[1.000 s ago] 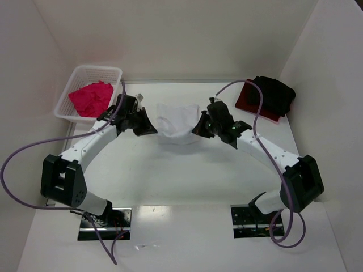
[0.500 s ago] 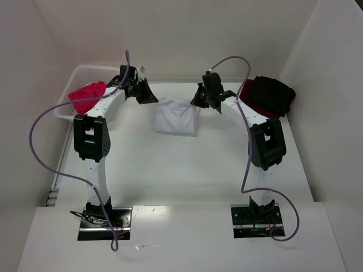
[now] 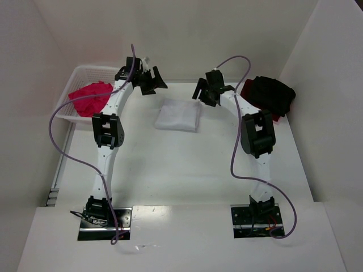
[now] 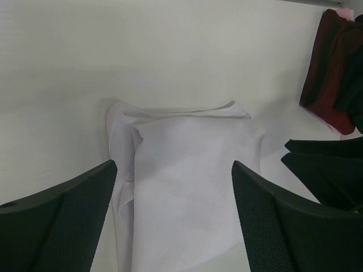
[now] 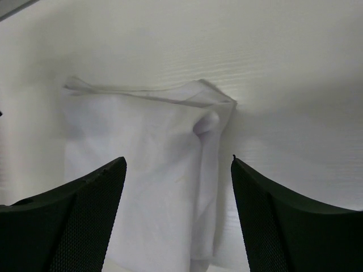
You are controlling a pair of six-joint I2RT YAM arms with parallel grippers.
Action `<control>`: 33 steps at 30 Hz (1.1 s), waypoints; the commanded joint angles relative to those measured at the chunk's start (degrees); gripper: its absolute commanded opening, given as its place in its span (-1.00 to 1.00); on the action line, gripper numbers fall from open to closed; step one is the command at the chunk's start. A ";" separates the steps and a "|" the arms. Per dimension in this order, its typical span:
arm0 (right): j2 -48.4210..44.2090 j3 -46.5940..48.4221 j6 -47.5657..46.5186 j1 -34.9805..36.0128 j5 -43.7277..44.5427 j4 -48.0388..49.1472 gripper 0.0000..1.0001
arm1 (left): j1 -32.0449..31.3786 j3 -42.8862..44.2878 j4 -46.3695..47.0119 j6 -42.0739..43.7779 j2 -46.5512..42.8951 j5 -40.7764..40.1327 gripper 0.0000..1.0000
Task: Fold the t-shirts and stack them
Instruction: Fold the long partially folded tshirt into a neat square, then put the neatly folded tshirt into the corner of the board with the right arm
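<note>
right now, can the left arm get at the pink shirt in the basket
Probably yes. The left gripper is open and empty, close beside the basket. The pink shirt lies uncovered in the basket's open top, and nothing stands between them.
</note>
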 commanded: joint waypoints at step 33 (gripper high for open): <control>0.28 -14.42 -0.50 0.15 -12.51 9.04 0.33 | 0.85 -65.56 13.39 1.82 -52.37 -2.88 0.87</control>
